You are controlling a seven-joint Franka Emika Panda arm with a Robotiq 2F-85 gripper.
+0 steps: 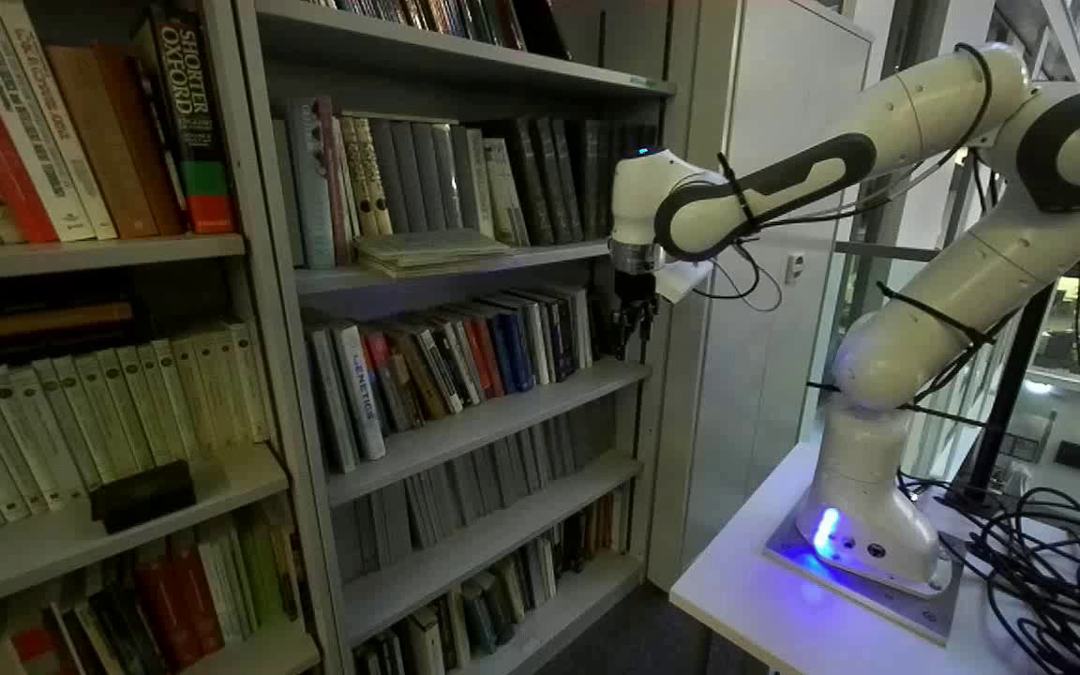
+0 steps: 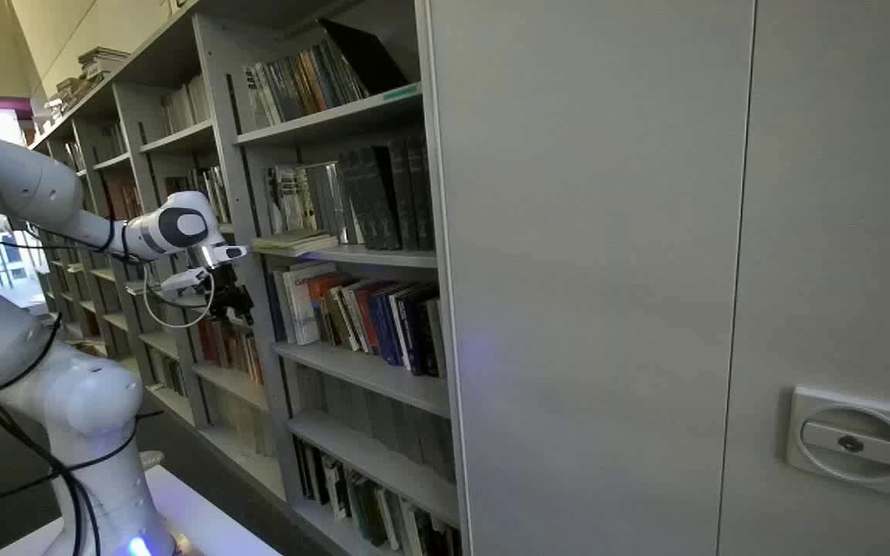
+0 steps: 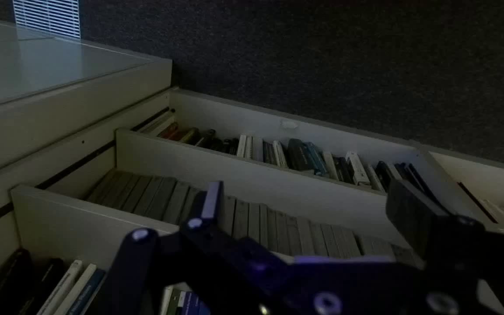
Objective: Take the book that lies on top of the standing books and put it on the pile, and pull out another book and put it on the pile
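Gripper [image 3: 308, 205]: It is hanging in mid-air before the bookcase [image 1: 282, 328], pointing downward, its two fingers [image 3: 411, 214] standing apart; the wrist view is showing nothing between them.

Pile [image 1: 432, 251]: Thin, pale volumes are lying flat above the fingertips and farther forward, at the front of a shelf [image 1: 563, 253].

Standing books [image 1: 418, 178]: A row is rising just behind the pile, forward of the tool and higher than its fingertips.

Book on top: A thin pale edge [image 1: 409, 118] is running along the tops of that row, well above the fingertips; it is looking like the wanted book, but is too slim for certainty.

Arm [image 1: 934, 103]: It is seemingly preparing the first step, taking that flat book.

Reach inward: The next move is calling for lifting the gripper above pile height, turning the fingers inward, and slipping them around the flat book without striking the shelf above [image 1: 502, 58].

Second book: The tool is touching no volume, and nothing is marking which one is meant.
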